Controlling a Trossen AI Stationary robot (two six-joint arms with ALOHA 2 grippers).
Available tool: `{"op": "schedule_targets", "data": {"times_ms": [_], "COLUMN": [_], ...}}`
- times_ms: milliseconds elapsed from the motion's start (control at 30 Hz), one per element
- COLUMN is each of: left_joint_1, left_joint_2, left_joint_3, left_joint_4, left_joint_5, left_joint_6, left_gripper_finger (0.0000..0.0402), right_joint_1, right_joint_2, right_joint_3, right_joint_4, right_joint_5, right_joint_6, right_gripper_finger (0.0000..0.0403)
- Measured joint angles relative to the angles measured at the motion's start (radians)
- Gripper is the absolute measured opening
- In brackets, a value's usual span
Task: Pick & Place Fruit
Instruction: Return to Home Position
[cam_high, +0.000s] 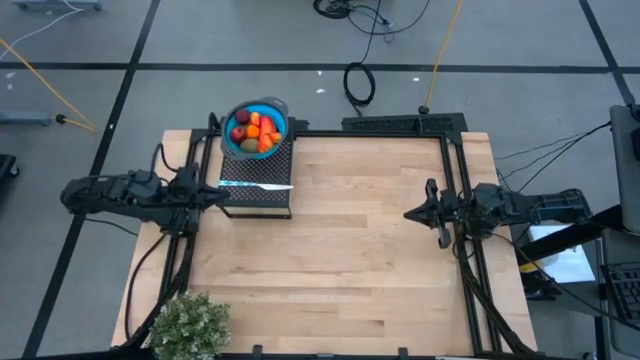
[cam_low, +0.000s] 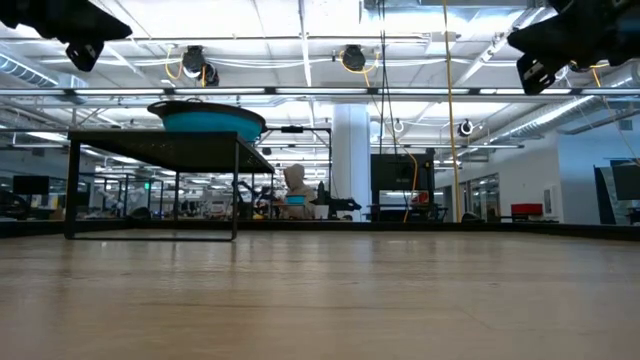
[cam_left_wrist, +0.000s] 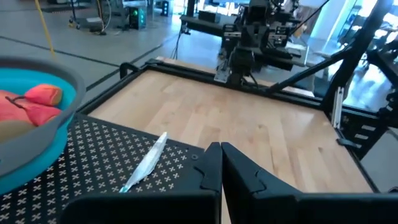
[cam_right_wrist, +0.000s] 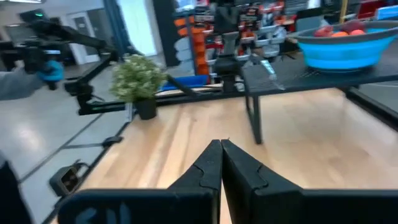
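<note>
We see the fruit (cam_high: 256, 131), red, orange and olive-brown pieces, heaped in the blue bowl (cam_high: 229, 143) at the black shelf's (cam_high: 265, 200) far end. A white-blue knife (cam_high: 255, 184) lies on the shelf beside it. The left gripper (cam_left_wrist: 221, 148), fingers together, sits by the shelf's left edge. The right gripper (cam_right_wrist: 221, 144), likewise pinched together, hangs over the table's (cam_high: 350, 270) right side.

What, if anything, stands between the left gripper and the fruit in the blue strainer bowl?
Nothing visible does. The fruit lies in the open blue strainer bowl on the shelf; the white and blue table knife lies ahead of the shut left gripper, beside the bowl.
</note>
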Motion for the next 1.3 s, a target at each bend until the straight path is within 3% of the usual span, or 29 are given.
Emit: {"op": "schedule_targets", "data": {"times_ms": [233, 467, 800, 1067, 1200, 1300], "left_joint_1": [0.0, 0.0, 0.0, 0.0, 0.0, 0.0], "left_joint_2": [-0.095, -0.176, -0.183, -0.183, -0.183, -0.183], "left_joint_3": [-0.057, -0.172, -0.364, -0.437, -0.468, -0.483], "left_joint_4": [0.058, 0.195, 0.39, 0.403, 0.443, 0.461], "left_joint_5": [-0.004, -0.006, -0.009, -0.01, -0.01, -0.009], "left_joint_6": [0.055, 0.099, 0.103, 0.093, 0.12, 0.153], "left_gripper_finger": [0.0003, 0.0006, 0.0002, 0.0004, 0.0005, 0.0009], "right_joint_1": [-0.066, -0.071, -0.071, -0.071, -0.071, -0.072], "right_joint_2": [-0.116, -0.251, -0.249, -0.249, -0.249, -0.25], "right_joint_3": [0.0, -0.048, -0.182, -0.23, -0.269, -0.28], "right_joint_4": [-0.058, -0.063, 0.053, 0.062, 0.154, 0.166], "right_joint_5": [-0.097, -0.097, -0.124, -0.122, -0.091, -0.096], "right_joint_6": [0.002, 0.023, 0.054, 0.021, -0.057, -0.012], "right_gripper_finger": [0.0, 0.0, 0.0, 0.0, 0.0, 0.0]}}
